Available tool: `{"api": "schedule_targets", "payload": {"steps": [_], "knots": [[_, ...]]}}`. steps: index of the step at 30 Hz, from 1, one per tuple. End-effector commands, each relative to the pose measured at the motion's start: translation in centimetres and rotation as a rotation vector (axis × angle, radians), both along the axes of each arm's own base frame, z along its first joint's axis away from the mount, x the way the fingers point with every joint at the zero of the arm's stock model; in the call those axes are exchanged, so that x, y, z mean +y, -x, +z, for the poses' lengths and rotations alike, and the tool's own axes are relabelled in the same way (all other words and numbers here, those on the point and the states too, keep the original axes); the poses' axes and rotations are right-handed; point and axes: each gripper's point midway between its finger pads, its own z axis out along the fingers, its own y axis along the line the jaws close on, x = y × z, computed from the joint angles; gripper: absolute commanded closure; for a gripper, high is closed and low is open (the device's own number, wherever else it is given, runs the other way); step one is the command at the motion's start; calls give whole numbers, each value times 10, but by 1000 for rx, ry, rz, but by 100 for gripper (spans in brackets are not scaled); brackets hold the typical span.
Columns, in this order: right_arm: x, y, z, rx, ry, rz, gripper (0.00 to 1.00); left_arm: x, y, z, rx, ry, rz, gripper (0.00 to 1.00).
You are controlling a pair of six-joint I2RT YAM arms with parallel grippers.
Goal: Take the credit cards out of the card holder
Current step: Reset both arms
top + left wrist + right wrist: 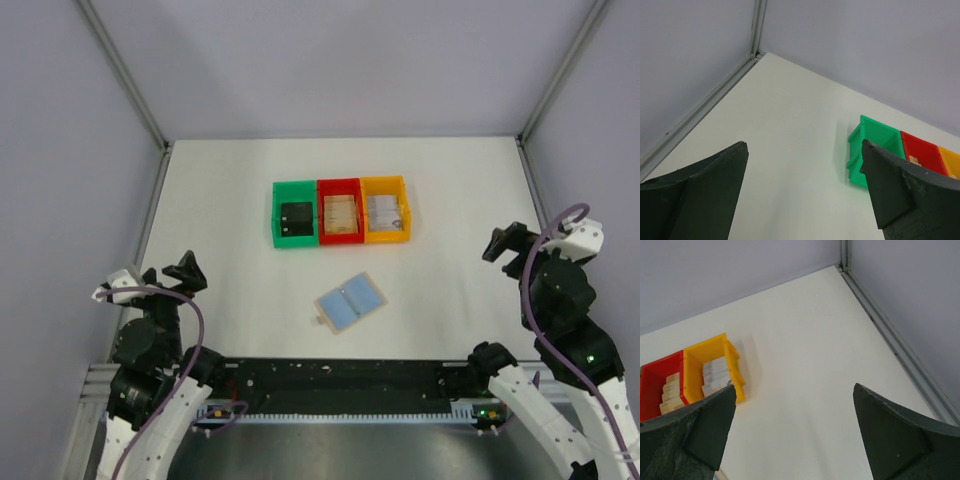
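The card holder (pixel 350 303) lies open and flat on the white table in the top view, light blue inside in two panels with a tan edge. It lies just in front of the bins. No card shows sticking out of it. My left gripper (pixel 178 276) is open and empty at the near left, far from the holder. My right gripper (pixel 508 246) is open and empty at the right, also far from it. Both wrist views show wide-open fingers (pixel 705 190) (pixel 895 435) over bare table; only a corner of the holder shows, at the bottom left of the right one.
Three bins stand in a row behind the holder: green (pixel 295 214) with a dark card, red (pixel 340 212) with tan cards, orange (pixel 386 210) with grey cards. The green bin (pixel 875 150) shows in the left wrist view, the orange bin (pixel 710 370) in the right. Grey walls enclose the table.
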Motion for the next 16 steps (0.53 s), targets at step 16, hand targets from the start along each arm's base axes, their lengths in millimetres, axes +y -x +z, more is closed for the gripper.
{"api": "schedule_targets", "payload": {"steps": [16], "knots": [[-25,15,13,-47,33,-104,1,14,27,23,-182,85,21,2]]}}
